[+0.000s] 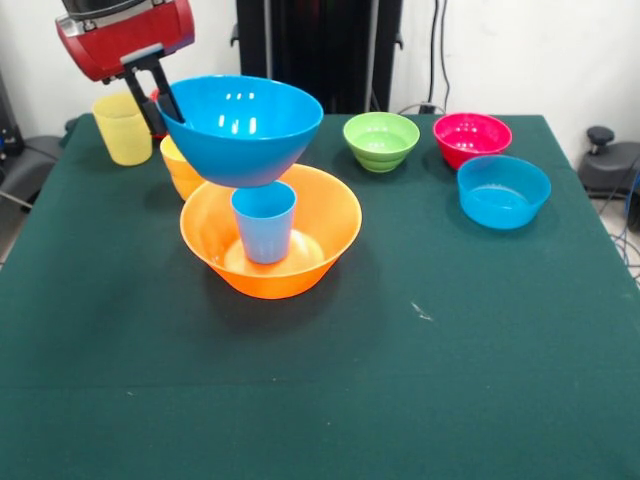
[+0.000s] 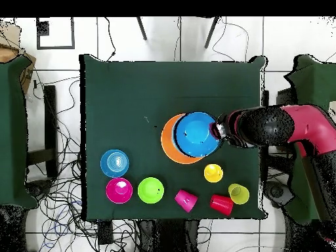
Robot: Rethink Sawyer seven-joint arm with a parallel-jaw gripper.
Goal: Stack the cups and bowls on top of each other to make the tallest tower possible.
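The large blue bowl (image 1: 242, 127) is held just above the light blue cup (image 1: 264, 221) inside the large orange bowl (image 1: 270, 243), its rim pinched by the gripper (image 1: 166, 103) fingers. The yellow cup (image 1: 123, 127) stands just beside them.

Open table (image 1: 330, 400) before orange bowl (image 1: 330, 240)
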